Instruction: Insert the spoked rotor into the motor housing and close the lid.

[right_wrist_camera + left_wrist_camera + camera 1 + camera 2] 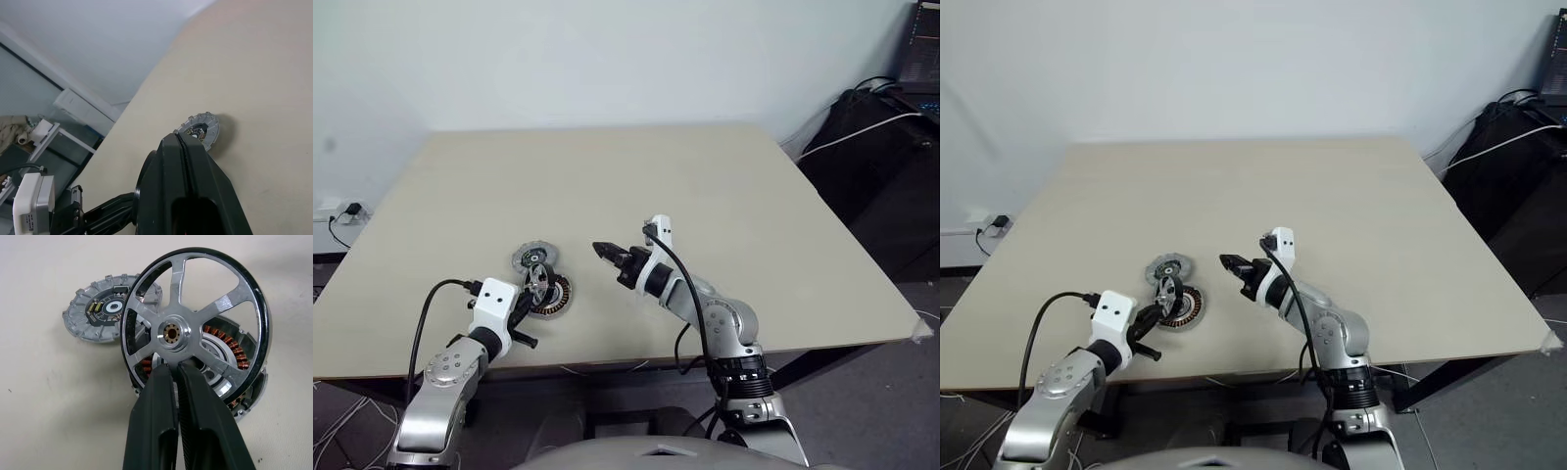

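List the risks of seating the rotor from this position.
The left gripper pinches the spoked rotor by one spoke near the hub, standing on edge, so it could pivot or slip. It is tilted over the motor housing and may jam going in. The lid lies close behind and could get knocked.

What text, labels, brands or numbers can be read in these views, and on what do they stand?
None is readable.
The lid shows small components on its dark centre, with markings too small to read.
The spoked rotor and motor housing carry no visible lettering.
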Robot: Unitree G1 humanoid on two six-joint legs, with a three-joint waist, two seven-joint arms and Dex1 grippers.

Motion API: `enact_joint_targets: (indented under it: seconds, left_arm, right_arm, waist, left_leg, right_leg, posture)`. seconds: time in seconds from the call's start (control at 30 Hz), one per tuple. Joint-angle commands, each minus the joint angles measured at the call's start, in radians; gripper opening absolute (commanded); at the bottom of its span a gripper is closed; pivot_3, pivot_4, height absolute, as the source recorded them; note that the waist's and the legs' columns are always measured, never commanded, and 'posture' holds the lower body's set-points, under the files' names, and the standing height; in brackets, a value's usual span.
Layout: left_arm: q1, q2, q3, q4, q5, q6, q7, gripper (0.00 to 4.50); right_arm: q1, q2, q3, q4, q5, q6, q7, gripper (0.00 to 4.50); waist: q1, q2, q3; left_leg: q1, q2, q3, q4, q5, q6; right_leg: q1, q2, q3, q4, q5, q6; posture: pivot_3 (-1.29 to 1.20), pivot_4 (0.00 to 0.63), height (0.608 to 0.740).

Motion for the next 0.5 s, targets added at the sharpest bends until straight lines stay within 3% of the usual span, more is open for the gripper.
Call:
enact_joint_targets:
  seconds: [0.03,0.4,0.5]
  left_arm:
    - [-0.012,0.005,0.019,-0.058,-0.007,-0.008,0.003,0.82]
    - [-0.002,0.005,0.013,-0.068,-0.007,-0.014,-0.003,4.44]
    - [-0.007,-0.011,0.022,-0.071,-0.022,-0.04,-0.002,4.48]
  right_arm:
    - [-0.018,0.017,-0.002,-0.034,0.015,-0.022,0.005,0.0]
    - [-0.018,0.018,-0.001,-0.034,0.016,-0.02,0.005,0.0]
    - [-0.019,0.018,0.0,-0.033,0.016,-0.02,0.005,0.0]
  waist:
    - [0.0,0.0,0.0]
    - [0.0,0.0,0.0]
    - [0.0,0.0,0.0]
  left_leg:
    - [0.0,0.0,0.0,0.0,0.0,0.0]
    - [0.0,0.0,0.0,0.0,0.0,0.0]
    - [0.0,0.0,0.0,0.0,0.0,0.0]
  right_leg:
    - [0.0,0.0,0.0,0.0,0.0,0.0]
    - [0.0,0.0,0.0,0.0,0.0,0.0]
    - [0.0,0.0,0.0,0.0,0.0,0.0]
  posture:
    - [0.0,0.0,0.74]
    - [0.0,0.0,0.74]
    - [0.0,0.0,0.74]
